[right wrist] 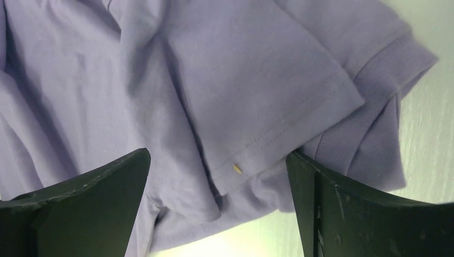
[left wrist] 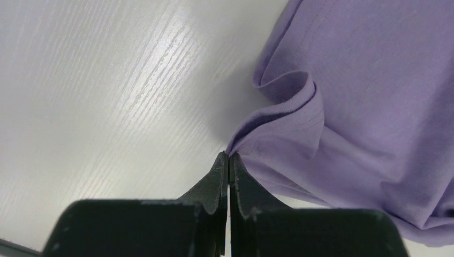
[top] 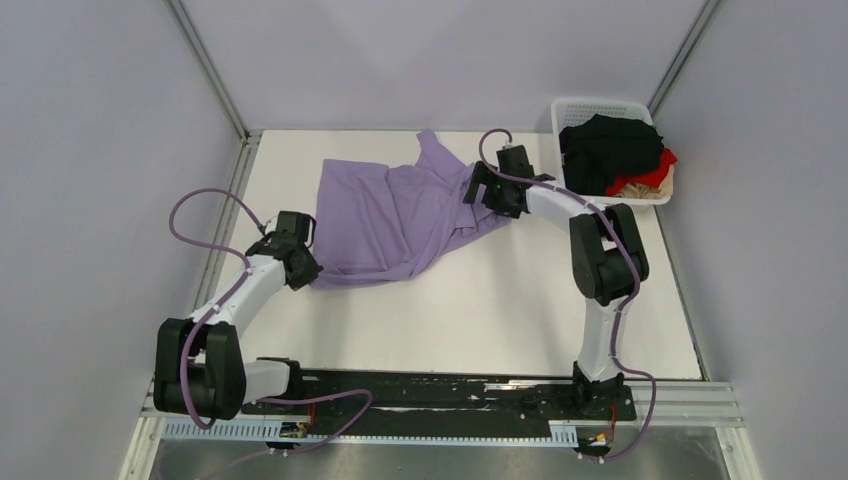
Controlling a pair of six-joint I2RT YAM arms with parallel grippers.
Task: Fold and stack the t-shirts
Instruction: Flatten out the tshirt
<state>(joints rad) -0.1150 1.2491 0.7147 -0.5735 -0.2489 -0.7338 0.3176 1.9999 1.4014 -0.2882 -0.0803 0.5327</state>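
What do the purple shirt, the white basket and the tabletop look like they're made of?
Purple shirt: soft matte knit cloth, maybe cotton; it drapes in folds, hems stitched. Basket: rigid white plastic, by its moulded lattice walls. Tabletop: white laminate, probably, slightly glossy with faint wood grain.

I work over a white counter whose faint wood grain catches a soft glare in my left wrist view. Plain pale walls close it in: the back wall, the left wall and the right wall. A slim metal left post and right post rise from the far corners. A silver rail edges the near side.
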